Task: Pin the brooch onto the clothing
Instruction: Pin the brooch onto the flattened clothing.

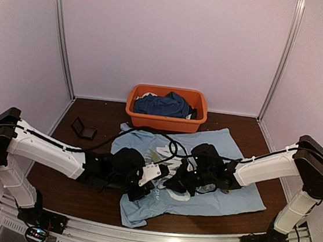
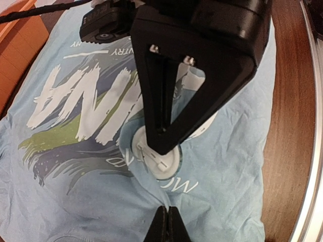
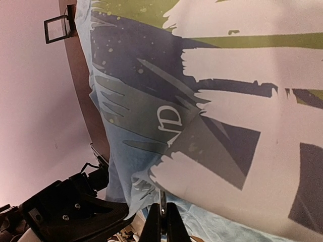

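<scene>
A small black case (image 1: 83, 128) lies at the worktop's (image 1: 61, 182) left. The left gripper (image 2: 168, 228) is closed on a fold of the light blue T-shirt (image 1: 230, 187). Behind, an orange basket (image 1: 165, 123) holds a dark blue garment (image 1: 163, 105). The right gripper (image 2: 161, 144), closed, pinches the brooch (image 2: 170, 160) against the chest print.

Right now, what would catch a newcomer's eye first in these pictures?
The two arms meet over the light blue T-shirt spread mid-table. There the shut right tool appears to pinch a small round brooch at the chest print, with the shut left tool close by. Behind the shirt sits an orange basin holding a dark blue garment.
</scene>
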`<state>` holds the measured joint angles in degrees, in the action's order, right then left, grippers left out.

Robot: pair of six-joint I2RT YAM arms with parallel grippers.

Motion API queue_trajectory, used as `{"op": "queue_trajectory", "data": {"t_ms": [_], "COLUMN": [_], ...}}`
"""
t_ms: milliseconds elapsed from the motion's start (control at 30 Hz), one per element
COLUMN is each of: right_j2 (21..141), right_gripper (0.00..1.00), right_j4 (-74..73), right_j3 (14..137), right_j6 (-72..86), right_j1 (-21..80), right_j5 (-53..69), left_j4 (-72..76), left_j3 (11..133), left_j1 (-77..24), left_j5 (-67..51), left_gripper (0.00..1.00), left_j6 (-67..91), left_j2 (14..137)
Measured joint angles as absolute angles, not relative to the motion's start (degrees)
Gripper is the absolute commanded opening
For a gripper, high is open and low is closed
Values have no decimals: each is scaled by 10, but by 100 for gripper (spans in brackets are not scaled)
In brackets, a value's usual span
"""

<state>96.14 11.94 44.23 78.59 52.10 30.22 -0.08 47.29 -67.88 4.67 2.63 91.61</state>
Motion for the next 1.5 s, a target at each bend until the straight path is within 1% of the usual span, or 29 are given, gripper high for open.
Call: {"op": "queue_trajectory", "data": {"t_ms": [833,1500], "right_j2": [972,972], "right_gripper": [0,0], "right_j4": [60,-59], "right_j3": [477,548], "right_j6": [746,658], "right_j1": [525,546], "right_j5": [293,213], "left_j4": [-1,-1], "left_j3": [475,477], "left_j1": [-681,-684], "left_j5": [46,47], "left_gripper": [0,0], "left_j6": [24,21], "left_j2": [924,924]}}
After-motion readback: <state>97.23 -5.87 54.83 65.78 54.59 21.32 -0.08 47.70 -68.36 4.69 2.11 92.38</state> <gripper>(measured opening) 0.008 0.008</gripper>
